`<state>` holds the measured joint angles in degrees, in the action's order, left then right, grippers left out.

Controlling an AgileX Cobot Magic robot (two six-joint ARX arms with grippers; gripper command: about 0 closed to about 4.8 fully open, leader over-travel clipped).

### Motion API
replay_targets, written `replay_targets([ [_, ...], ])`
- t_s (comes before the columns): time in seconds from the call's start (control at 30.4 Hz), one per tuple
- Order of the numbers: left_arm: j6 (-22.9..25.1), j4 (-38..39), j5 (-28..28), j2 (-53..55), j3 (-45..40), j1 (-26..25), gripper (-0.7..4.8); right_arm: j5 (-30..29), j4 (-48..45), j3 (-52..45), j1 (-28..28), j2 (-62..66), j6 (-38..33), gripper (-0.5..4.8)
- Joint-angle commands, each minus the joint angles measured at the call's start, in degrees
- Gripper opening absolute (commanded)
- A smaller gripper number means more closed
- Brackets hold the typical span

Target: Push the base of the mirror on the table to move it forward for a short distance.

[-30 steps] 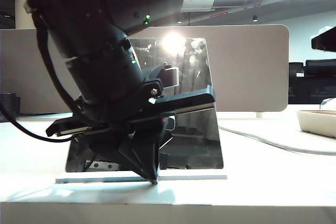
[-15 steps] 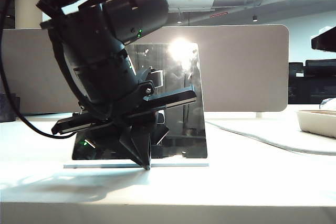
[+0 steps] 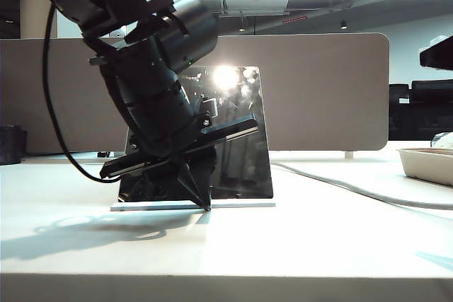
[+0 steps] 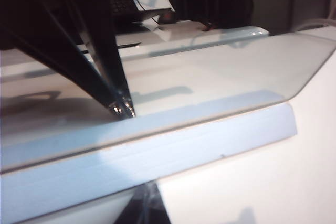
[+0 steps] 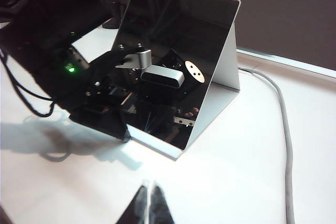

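mirror (image 3: 241, 139): left part hidden behind left arm
right gripper (image 5: 146, 203): cut off by edge, jaw state unclear

The mirror (image 3: 241, 132) is stood on the counter (image 3: 318, 238), tilted back on its base (image 3: 241, 204), with a divider panel (image 3: 325, 90) set behind it. The left end effector (image 3: 205, 206) is placed at the front edge of the base, tips closed together and touching it. A cable (image 3: 354, 190) is laid on the counter to the mirror's right, a tray (image 3: 428, 164) is set at the far right, and the right end effector (image 5: 148, 203) is held above the counter, apart from the mirror, fingers together.
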<state>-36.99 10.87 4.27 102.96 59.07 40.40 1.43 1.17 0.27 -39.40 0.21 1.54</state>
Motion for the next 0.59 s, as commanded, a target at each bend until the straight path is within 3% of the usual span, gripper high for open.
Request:
replay_targets([
  [0.03, 1.7, 2.3, 0.2, 3.0, 3.0, -1.7, -0.01, -0.1, -0.8, 0.0, -0.1, 0.0, 0.0, 0.22],
  [0.23, 2.8, 4.3, -0.6, 7.4, 8.1, -6.0, -0.01, -0.1, -0.8, 0.0, -0.1, 0.0, 0.0, 0.22],
  [0.59, 5.5, 0.5, -0.7, 12.2, 11.0, -13.3, -0.01, -0.1, -0.8, 0.0, -0.1, 0.0, 0.0, 0.22],
])
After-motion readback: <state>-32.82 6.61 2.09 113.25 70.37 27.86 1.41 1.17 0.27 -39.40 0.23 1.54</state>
